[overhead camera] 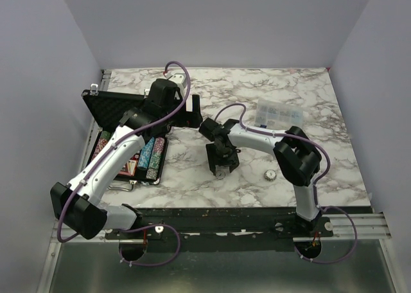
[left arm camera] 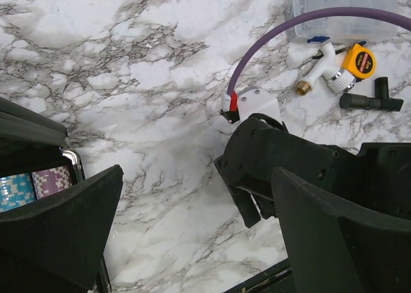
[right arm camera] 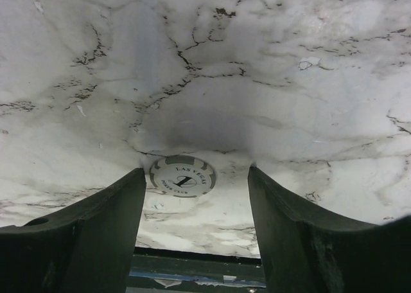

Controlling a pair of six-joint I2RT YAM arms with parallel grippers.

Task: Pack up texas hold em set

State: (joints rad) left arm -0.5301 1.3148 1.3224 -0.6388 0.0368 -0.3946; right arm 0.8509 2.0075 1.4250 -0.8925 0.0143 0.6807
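Note:
The black hinged case (overhead camera: 109, 106) lies open at the table's left, with rows of coloured poker chips (overhead camera: 150, 155) in its tray. Its edge and some chips (left arm camera: 32, 185) also show in the left wrist view. My right gripper (overhead camera: 220, 163) points down, open, with a white "Las Vegas Poker Club" chip (right arm camera: 183, 176) flat on the marble between its fingertips, nearer the left finger. A second white chip (overhead camera: 271, 175) lies to its right. My left gripper (overhead camera: 168, 106) hovers by the case's right edge, open and empty (left arm camera: 192, 241). The red card box is mostly hidden under the left arm.
A clear plastic compartment box (overhead camera: 278, 115) stands at the back right and shows in the left wrist view (left arm camera: 340, 10). Beside it lie an orange tape measure, a white fitting (left arm camera: 347, 65) and a black tool (left arm camera: 372, 102). The table's front edge (right arm camera: 192, 267) is just below the right fingers.

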